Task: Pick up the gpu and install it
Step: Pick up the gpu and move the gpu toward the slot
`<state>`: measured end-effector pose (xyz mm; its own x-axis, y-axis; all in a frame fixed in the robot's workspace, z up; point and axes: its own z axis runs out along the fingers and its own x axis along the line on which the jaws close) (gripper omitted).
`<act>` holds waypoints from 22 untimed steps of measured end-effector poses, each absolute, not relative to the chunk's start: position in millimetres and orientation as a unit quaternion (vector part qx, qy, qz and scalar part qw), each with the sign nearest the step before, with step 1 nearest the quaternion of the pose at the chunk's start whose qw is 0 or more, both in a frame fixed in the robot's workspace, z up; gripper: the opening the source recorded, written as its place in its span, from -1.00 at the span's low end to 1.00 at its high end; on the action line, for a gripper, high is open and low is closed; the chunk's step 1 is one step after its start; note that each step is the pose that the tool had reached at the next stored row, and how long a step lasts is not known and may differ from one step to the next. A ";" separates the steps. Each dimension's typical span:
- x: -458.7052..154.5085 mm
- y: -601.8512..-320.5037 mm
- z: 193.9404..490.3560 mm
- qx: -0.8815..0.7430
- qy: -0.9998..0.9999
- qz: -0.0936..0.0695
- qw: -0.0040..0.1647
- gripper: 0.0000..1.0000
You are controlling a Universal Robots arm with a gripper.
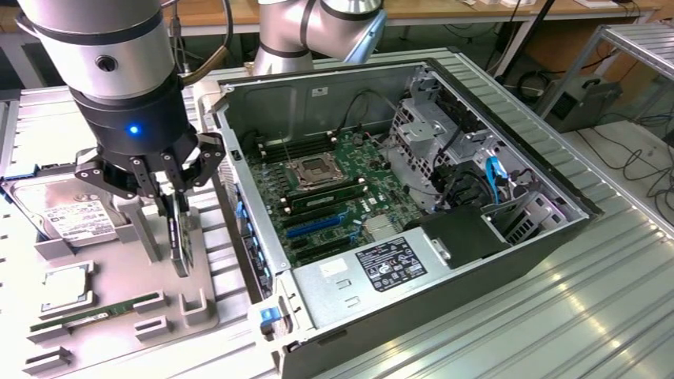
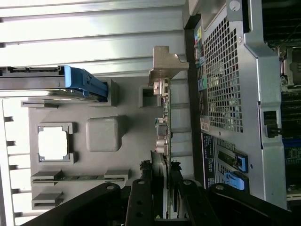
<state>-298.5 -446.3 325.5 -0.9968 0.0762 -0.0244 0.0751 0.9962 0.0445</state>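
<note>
tool: the tool hung straight down over the gpu, so the card lay directly under it with no sideways offset that we could make out

tool state: it was clamped on the card

gpu spot: it hung thin edge down above the grey tray, along the tray edge closest to the computer case

seated or lifted: the card's lower edge looked higher than its tray slot, so we judged it had been pulled out already

long axis: from the wrist view the gpu ran lengthwise along that tray edge, parallel to the case's side wall, and the tool sat across its thickness

bracket end: the silver bracket pointed toward the tray end where the hard drive sat, sticking out well past the tool

tray neighbours: a memory stick and a cpu sat on the tray side away from the case, well apart from the card

target: the motherboard lay open inside the case, toward the exterior view's right of the tool

slots: the blue slots ran slantwise across the board, so we figured the card's length would have to match that line
</note>
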 end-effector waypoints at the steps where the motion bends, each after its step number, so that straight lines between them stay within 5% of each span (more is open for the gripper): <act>1: -298.4 -446.3 325.6 0.038 0.999 0.022 0.013 -0.48; 22: -298.4 -446.3 330.2 0.038 0.999 0.022 0.013 -0.48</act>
<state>-298.4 -446.3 330.2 -0.9968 0.0762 -0.0245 0.0751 0.9962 0.0446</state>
